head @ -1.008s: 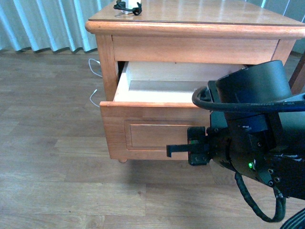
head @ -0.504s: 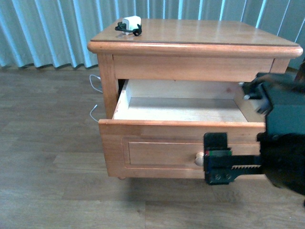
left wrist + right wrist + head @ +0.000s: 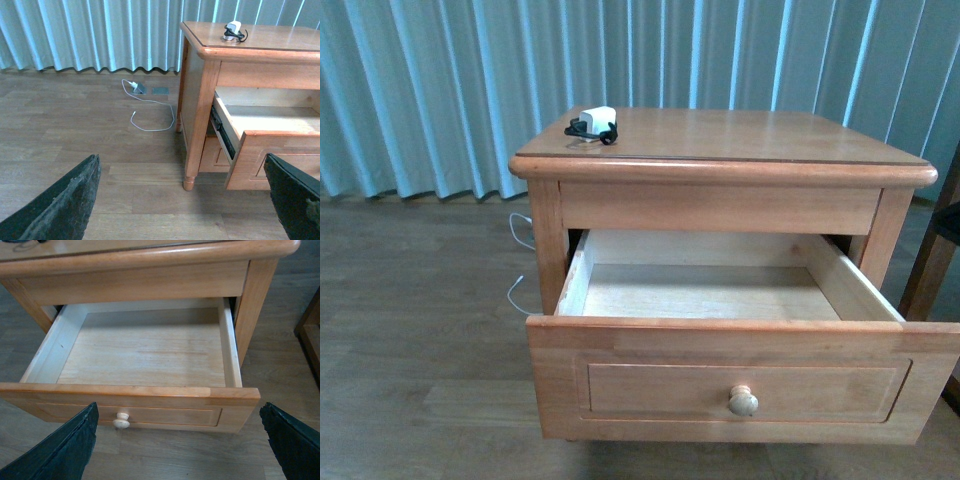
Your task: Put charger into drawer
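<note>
**Q:** Where is your charger (image 3: 592, 124)?
**A:** On the nightstand (image 3: 770, 135) top, front left corner, well apart from the drawer (image 3: 720, 325), which stands open to receive it.
**Q:** Your claws?
**A:** The left gripper (image 3: 180, 159) and right gripper (image 3: 178, 407) are both spread wide and hold nothing.

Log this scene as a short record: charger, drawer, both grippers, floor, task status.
charger: on the side table, near the top's front left corner
drawer: pulled open, pale interior shows nothing inside
knob: round, on the drawer front, nothing touching it
left gripper: open, holding nothing
right gripper: open, holding nothing, facing the open drawer
floor: thin white cable lies loose beside the table
task status: charger not yet picked up
</note>
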Robot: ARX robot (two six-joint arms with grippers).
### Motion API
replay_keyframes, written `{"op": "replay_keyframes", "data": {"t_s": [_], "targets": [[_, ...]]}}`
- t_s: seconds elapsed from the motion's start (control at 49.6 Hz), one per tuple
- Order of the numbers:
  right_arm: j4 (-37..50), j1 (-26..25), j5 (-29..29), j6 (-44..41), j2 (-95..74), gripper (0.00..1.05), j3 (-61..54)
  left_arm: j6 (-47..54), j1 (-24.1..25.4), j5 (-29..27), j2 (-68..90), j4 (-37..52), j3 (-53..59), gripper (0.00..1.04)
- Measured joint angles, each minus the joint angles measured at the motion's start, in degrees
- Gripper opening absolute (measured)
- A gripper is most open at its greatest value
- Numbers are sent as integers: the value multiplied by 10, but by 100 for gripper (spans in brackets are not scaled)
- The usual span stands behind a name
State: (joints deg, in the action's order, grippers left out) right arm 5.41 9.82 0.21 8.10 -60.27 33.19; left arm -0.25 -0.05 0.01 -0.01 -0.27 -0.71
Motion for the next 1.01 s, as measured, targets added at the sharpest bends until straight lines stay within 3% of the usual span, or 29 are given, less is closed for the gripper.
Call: {"op": "replay_keyframes", "data": {"t_s": [0.403,0.685,0.746,0.806,1.008], "targets": [[-121,-113,-95,9,247,97,-57,0,0,0,0,0,0,99],[-114,-116,-89,10,254,96,-62,0,0,0,0,0,0,99],[-6,-104,-23,-24,273,84,-110,0,0,0,0,0,0,99],[58,-101,-5,-50,292,74,-146,0,0,0,0,0,0,99],[87,-101,-3,-73,335,40,-208,0,0,0,0,0,0,99]]}}
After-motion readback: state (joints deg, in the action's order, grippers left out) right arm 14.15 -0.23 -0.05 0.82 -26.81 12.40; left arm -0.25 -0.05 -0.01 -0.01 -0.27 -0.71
